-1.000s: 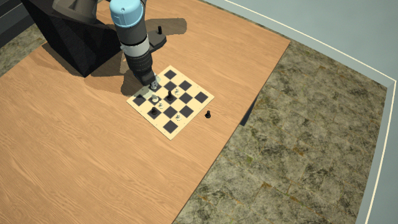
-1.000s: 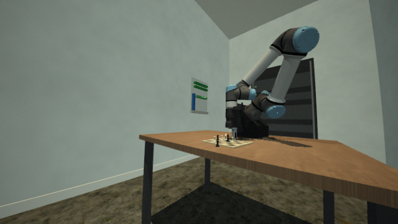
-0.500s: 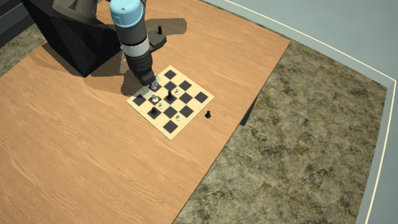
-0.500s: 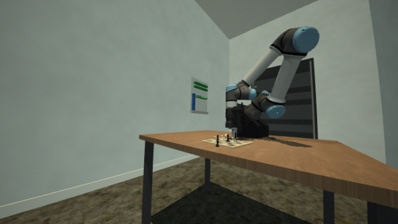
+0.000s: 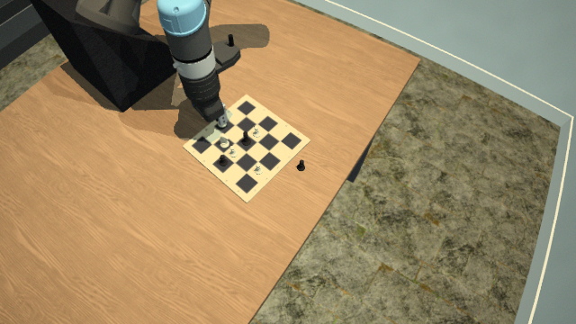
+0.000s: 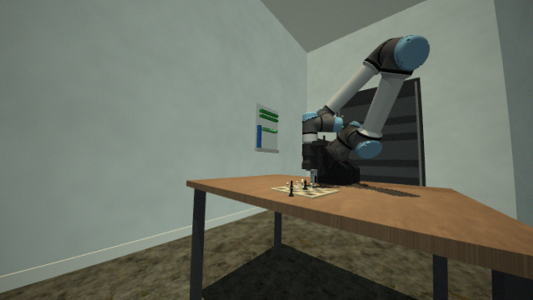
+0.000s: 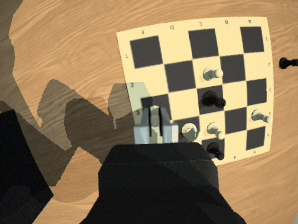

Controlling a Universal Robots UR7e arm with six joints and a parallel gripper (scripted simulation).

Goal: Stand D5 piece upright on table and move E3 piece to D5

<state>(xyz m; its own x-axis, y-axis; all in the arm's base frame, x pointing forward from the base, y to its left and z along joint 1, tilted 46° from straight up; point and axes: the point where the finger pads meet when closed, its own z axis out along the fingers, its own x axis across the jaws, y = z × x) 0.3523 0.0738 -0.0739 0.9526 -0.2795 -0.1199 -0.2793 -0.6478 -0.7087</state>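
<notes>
The small chessboard [image 5: 247, 148] lies on the wooden table; it also shows in the wrist view [image 7: 200, 90]. My gripper [image 5: 221, 121] stands low over a square at the board's edge nearest the arm base. Its fingers are shut on a small piece that they almost wholly hide. A black piece [image 5: 301, 166] stands upright on the table just off the board's right side, and shows in the wrist view [image 7: 288, 63]. On the board stand white pieces [image 5: 223, 142], [image 5: 232, 152], [image 5: 256, 132], [image 5: 258, 169] and black pieces [image 5: 246, 139], [image 5: 222, 160].
The arm's dark base [image 5: 112, 54] stands at the table's back left. The table's right edge [image 5: 360, 157] runs close to the board. In the exterior view the board [image 6: 305, 191] is small and far.
</notes>
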